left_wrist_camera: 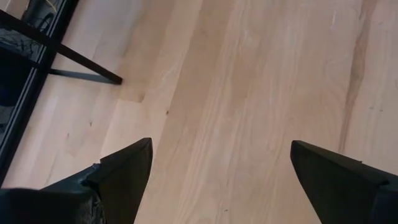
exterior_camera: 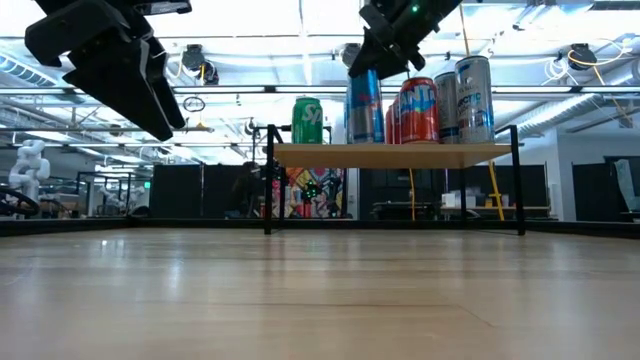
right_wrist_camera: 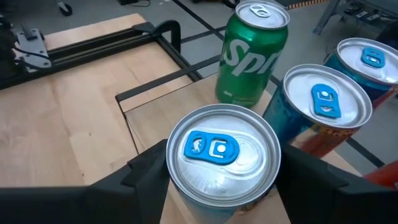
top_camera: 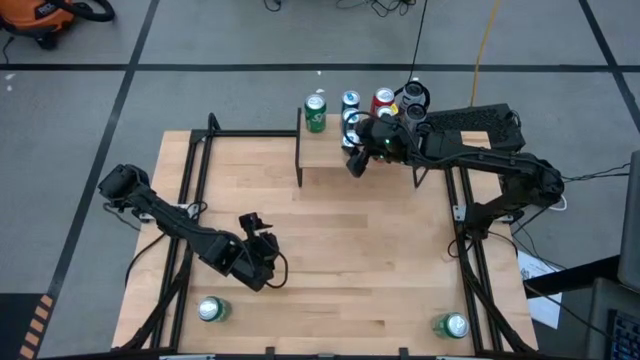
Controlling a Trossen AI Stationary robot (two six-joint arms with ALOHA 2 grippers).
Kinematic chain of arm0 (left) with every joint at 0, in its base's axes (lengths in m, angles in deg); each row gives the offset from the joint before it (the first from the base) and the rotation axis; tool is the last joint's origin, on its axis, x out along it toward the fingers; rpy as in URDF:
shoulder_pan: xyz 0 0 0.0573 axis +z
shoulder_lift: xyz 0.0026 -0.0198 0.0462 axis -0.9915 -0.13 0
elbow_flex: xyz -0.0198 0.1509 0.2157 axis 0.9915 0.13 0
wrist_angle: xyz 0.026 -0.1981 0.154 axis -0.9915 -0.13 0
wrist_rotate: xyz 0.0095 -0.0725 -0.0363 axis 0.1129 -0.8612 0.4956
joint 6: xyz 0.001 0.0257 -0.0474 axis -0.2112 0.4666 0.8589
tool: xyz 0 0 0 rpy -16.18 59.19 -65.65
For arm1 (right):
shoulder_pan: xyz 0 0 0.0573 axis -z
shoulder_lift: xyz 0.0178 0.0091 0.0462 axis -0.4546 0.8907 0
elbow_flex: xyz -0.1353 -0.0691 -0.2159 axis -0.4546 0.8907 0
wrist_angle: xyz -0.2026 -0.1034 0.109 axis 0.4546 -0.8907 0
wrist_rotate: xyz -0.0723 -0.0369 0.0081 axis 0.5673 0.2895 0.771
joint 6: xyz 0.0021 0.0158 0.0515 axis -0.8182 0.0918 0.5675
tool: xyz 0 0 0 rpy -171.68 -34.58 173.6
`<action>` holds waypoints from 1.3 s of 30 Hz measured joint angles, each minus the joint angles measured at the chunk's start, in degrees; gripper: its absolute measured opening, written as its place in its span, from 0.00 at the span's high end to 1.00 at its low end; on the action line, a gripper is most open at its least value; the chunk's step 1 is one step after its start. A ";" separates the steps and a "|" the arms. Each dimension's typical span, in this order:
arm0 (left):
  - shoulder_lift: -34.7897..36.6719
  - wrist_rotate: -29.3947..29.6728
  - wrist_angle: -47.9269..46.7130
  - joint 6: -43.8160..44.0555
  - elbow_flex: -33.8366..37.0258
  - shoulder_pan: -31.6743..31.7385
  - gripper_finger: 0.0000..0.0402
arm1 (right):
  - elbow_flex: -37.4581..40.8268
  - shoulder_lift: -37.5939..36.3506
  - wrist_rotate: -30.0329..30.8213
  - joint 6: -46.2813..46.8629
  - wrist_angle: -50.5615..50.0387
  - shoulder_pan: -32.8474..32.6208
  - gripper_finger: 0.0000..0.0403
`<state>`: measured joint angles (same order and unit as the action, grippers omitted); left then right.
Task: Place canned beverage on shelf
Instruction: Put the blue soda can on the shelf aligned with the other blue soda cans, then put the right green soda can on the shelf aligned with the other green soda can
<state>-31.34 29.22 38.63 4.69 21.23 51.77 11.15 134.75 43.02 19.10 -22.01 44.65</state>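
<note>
The shelf [top_camera: 330,165] stands at the table's far side on black legs. On it are a green can [right_wrist_camera: 252,56], two blue-tabbed cans [right_wrist_camera: 323,102], two red cans and two silver cans. My right gripper [right_wrist_camera: 224,186] is shut on another blue-tabbed can [right_wrist_camera: 224,155] over the shelf's near part, next to the others. My left gripper [left_wrist_camera: 221,180] hangs open above bare tabletop at the near left, with nothing between its fingers. My right gripper pinches the blue-tabbed can's upper wall [right_wrist_camera: 177,180] between its two fingers [right_wrist_camera: 146,171], one on each side just below the rim. The fingers come from the table's right side, slanting down. The can [exterior_camera: 365,105] is upright, its base level with the shelf board; whether it rests there I cannot tell.
Two more green cans stand on the table near its front edge, one at the left [top_camera: 211,309] and one at the right [top_camera: 452,325]. Black frame rails [top_camera: 190,180] run along the table's left and right sides. The shelf's left part beyond the green can is bare.
</note>
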 joint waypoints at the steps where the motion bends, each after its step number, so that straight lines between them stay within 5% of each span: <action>1: 0.00 0.00 0.01 -0.01 0.00 0.00 0.07 | 0.00 -0.02 -0.06 -0.01 -0.10 0.00 0.42; 12: 0.00 -0.02 0.02 0.04 0.00 0.00 0.07 | 0.00 -0.09 -1.20 0.18 1.16 0.39 0.30; 27: 0.00 -0.02 -0.02 0.15 0.00 0.00 0.07 | 0.00 -0.73 -1.14 -5.72 8.18 0.31 0.30; 39: 0.00 0.00 -0.90 0.17 0.00 0.00 0.07 | 0.00 -9.71 3.37 -7.64 6.42 -6.41 0.30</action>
<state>-31.34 29.22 37.73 4.87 21.23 51.77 11.15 125.04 46.38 11.46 -15.59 38.23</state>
